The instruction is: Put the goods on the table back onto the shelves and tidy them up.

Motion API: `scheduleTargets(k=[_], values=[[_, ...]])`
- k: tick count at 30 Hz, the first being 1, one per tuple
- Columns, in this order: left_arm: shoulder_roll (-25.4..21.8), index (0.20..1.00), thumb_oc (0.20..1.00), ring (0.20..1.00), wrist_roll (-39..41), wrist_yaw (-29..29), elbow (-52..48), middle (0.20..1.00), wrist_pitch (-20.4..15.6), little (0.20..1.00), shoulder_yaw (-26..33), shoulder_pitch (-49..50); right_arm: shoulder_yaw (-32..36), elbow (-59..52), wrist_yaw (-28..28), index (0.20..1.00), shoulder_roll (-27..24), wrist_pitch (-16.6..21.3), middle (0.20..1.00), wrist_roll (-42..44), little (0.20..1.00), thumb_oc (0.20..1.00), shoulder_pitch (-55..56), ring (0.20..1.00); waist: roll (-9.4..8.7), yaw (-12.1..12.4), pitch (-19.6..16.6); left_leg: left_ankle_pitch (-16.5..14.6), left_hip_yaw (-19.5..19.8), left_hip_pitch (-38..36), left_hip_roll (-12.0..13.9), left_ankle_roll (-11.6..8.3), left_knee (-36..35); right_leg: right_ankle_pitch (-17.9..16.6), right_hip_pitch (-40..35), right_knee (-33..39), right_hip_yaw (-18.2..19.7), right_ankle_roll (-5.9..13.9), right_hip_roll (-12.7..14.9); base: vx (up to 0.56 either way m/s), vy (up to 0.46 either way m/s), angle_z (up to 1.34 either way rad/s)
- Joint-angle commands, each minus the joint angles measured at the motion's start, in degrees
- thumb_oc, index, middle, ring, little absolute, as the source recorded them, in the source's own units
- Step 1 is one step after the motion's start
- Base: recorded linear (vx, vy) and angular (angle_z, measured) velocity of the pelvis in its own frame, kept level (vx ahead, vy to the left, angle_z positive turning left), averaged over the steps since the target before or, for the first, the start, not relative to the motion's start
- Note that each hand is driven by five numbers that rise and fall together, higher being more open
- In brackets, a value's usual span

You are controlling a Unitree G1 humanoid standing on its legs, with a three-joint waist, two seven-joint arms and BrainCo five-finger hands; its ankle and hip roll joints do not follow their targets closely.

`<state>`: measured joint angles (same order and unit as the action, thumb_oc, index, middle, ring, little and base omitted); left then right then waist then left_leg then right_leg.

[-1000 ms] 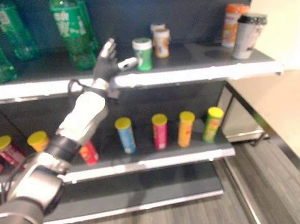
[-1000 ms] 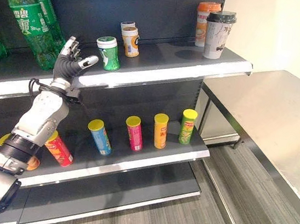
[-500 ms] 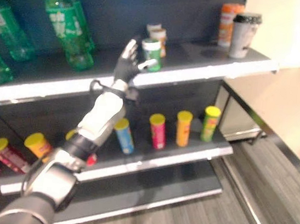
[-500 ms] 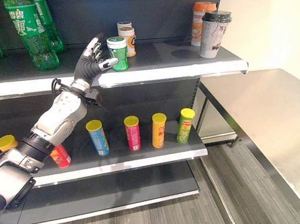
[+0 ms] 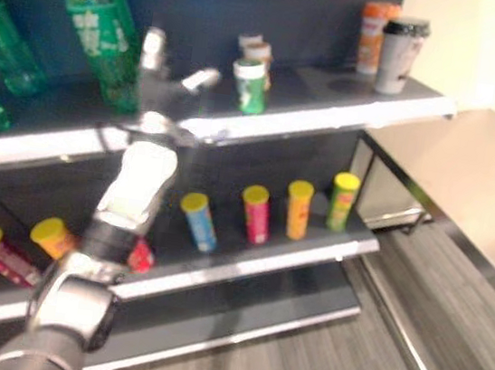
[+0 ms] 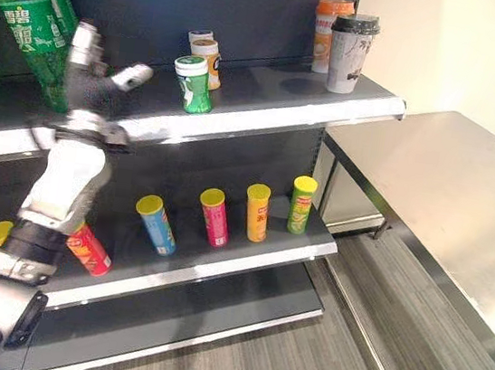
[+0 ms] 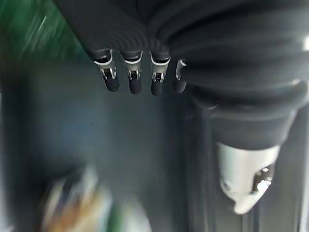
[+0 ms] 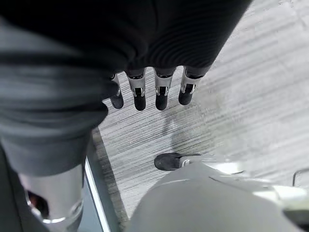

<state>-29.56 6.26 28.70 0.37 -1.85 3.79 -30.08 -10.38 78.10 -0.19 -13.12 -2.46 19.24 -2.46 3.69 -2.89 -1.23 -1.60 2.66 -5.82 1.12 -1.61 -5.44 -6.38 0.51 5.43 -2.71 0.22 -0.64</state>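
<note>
Left hand (image 6: 92, 82) is raised at the front edge of the upper shelf (image 6: 267, 105), fingers straight and spread, thumb stuck out to the side; released, holding nothing. In the left wrist view the fingertips (image 7: 112, 85) point at the dark back panel of the shelving, with nothing between fingers and thumb.

Just behind and to the outer side of the left hand stands a green bottle (image 6: 31, 24), upright on the upper shelf; whether the fingers touch it cannot be told. On the thumb side, near but apart from the hand, stands a green can (image 6: 193, 84), upright near the shelf's front edge. Behind that can are two small tan tins (image 6: 208, 57), close together. Further along the same shelf, well apart from the hand, an orange cup (image 6: 325, 33) and a grey lidded cup (image 6: 349, 52) stand side by side.

Below the left hand, on the lower shelf (image 6: 219, 263), tubes with yellow lids stand in a row: blue tube (image 6: 156, 224), pink tube (image 6: 215, 217), orange tube (image 6: 257, 212), green tube (image 6: 301, 204). A red tube (image 6: 88, 249) leans just beside the forearm.

The steel table (image 6: 446, 202) lies well apart from the left hand, beyond the shelf end.

Right hand (image 8: 149, 92) hangs over the grey floor, fingers relaxed, empty.
</note>
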Motion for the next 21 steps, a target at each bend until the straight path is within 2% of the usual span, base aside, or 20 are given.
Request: scheduleTargets(k=[1,3,8,9,11,12,13,14,16,18,19,20,21], values=[[-6.1,1.000,1.000,1.000,-11.8,6.5,-2.2,1.000,0.1,1.000,4.5,-1.7,0.8,4.4,1.4,1.000,3.8,1.6,1.000,2.2,1.000,1.000,-2.4,1.000,-1.96,-0.2,-0.7,-2.1,-1.0,0.9,2.9,-3.33,0.4,8.9,-5.4,-0.4,4.0,6.47,3.9,0.01,0.005,0.09],[-6.2,1.000,1.000,1.000,-15.0,6.5,-6.2,1.000,0.3,1.000,7.2,1.1,1.4,5.5,1.8,1.000,3.9,1.7,1.000,2.0,1.000,1.000,-1.9,1.000,-2.25,0.4,-0.8,-2.2,-0.7,0.9,2.9,-3.39,0.4,9.0,-5.5,-0.4,3.6,6.44,3.9,0.02,-0.001,0.20],[-2.6,1.000,1.000,1.000,-18.2,4.6,-13.0,1.000,-1.6,1.000,9.0,8.1,1.4,6.7,1.4,1.000,4.1,2.5,1.000,1.2,1.000,1.000,-1.5,1.000,-2.91,1.5,-0.8,-2.2,0.2,1.2,2.9,-3.42,0.4,9.2,-5.8,-0.4,2.8,6.18,3.8,0.01,-0.024,0.11],[-0.1,1.000,1.000,1.000,-19.1,1.2,-17.8,1.000,-5.0,1.000,7.1,13.3,1.4,6.7,0.9,1.000,4.4,3.3,1.000,1.5,1.000,1.000,-1.5,1.000,-3.36,2.2,-0.4,-2.2,0.7,1.4,2.8,-3.38,0.4,9.3,-5.9,-0.4,2.4,6.08,3.8,-0.01,-0.042,0.07],[1.1,1.000,1.000,1.000,-18.0,-4.1,-22.5,1.000,-9.6,1.000,3.2,21.0,1.5,6.2,0.3,1.000,4.5,3.8,1.000,2.1,1.000,1.000,-1.2,1.000,-3.62,2.8,0.2,-2.2,1.2,1.5,2.8,-3.34,0.4,9.2,-6.0,-0.4,2.0,5.97,3.8,-0.02,-0.042,0.08],[1.1,1.000,1.000,1.000,-17.9,-4.2,-22.8,1.000,-9.6,1.000,3.3,21.4,1.4,6.2,0.3,1.000,4.5,3.9,1.000,2.1,1.000,1.000,-1.0,1.000,-3.62,2.8,0.0,-2.2,1.2,1.5,2.8,-3.34,0.4,9.3,-6.1,-0.4,2.0,5.97,3.9,-0.02,-0.044,0.15],[-1.1,1.000,1.000,1.000,-17.3,-6.8,-23.7,1.000,-13.1,1.000,-0.2,28.7,1.4,5.3,-0.1,1.000,4.9,4.2,1.000,3.0,1.000,1.000,-0.8,1.000,-3.78,3.3,0.5,-2.0,1.7,1.8,2.9,-3.33,0.4,9.2,-6.0,-0.4,1.9,5.92,3.8,-0.02,-0.039,0.17],[-1.8,1.000,1.000,1.000,-17.4,-7.2,-23.6,1.000,-14.2,1.000,-1.5,32.8,1.7,4.6,-0.9,1.000,5.1,4.8,1.000,3.7,1.000,1.000,-1.0,1.000,-3.80,3.7,1.0,-1.9,1.8,2.0,2.9,-3.31,0.4,9.1,-5.9,-0.4,1.8,5.98,3.8,-0.04,-0.046,0.11],[-4.9,1.000,1.000,1.000,-16.5,-8.9,-19.6,1.000,-13.8,1.000,-4.3,38.7,2.4,3.9,-1.7,1.000,4.8,4.9,1.000,5.3,1.000,1.000,-1.1,1.000,-3.74,4.3,1.6,-1.5,2.1,2.4,2.8,-3.25,0.4,8.9,-5.6,-0.4,1.5,6.21,3.7,-0.03,-0.012,0.00],[-5.1,1.000,1.000,1.000,-13.6,-10.7,-14.1,1.000,-12.8,1.000,-5.2,44.5,3.6,3.8,-2.3,1.000,4.6,4.7,1.000,6.7,1.000,1.000,-1.4,1.000,-3.67,5.3,1.8,-1.6,2.6,2.7,2.8,-3.13,0.4,9.4,-5.7,-0.4,1.0,6.46,3.7,-0.01,-0.002,0.02],[-5.2,1.000,1.000,1.000,-13.5,-10.6,-13.8,1.000,-13.1,1.000,-5.4,44.4,3.6,3.8,-2.3,1.000,4.5,4.7,1.000,6.7,1.000,1.000,-1.4,1.000,-3.69,5.3,1.8,-1.1,2.6,3.0,2.7,-3.14,0.4,8.9,-5.4,-0.4,0.9,6.45,3.7,-0.07,-0.003,0.03],[-2.2,1.000,1.000,1.000,-7.4,-11.7,-2.0,1.000,-10.7,1.000,-5.8,46.9,4.8,4.1,-2.7,1.000,3.8,4.4,1.000,7.8,1.000,1.000,-1.6,1.000,-3.54,6.4,2.3,-0.6,3.3,3.2,2.7,-2.99,0.4,9.0,-5.5,-0.4,0.5,6.56,3.7,-0.04,0.005,0.11],[-0.3,1.000,1.000,1.000,-6.3,-11.4,8.4,1.000,-9.3,1.000,-4.7,48.1,6.0,4.8,-2.5,1.000,3.5,4.2,1.000,8.5,1.000,1.000,-1.6,1.000,-3.53,7.4,2.0,-0.9,4.0,3.4,2.7,-2.98,0.4,9.6,-5.6,-0.4,0.2,6.63,3.6,-0.02,0.012,0.29]])
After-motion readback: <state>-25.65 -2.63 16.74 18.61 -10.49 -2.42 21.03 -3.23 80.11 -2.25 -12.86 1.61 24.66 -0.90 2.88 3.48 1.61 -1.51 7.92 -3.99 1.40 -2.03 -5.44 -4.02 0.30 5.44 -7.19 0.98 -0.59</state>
